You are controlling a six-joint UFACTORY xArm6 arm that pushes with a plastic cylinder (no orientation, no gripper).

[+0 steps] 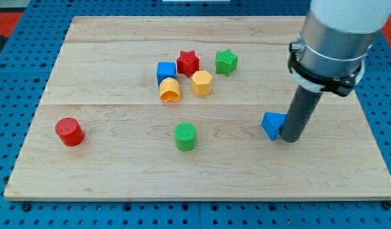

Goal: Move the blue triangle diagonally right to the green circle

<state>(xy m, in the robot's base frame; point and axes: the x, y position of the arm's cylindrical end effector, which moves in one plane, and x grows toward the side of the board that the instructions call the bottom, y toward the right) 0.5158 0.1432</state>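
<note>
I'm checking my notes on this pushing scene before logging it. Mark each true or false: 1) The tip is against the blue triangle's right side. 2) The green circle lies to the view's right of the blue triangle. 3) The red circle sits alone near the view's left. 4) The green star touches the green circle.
1) True: my tip is against the blue triangle.
2) False: the green circle lies to its left.
3) True: the red circle stands apart.
4) False: the green star is far above it.

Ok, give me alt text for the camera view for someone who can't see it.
My tip touches the blue triangle's right side on a wooden board; the green circle lies to the view's left. A cluster of five blocks sits above; a red cylinder sits far left.
</note>
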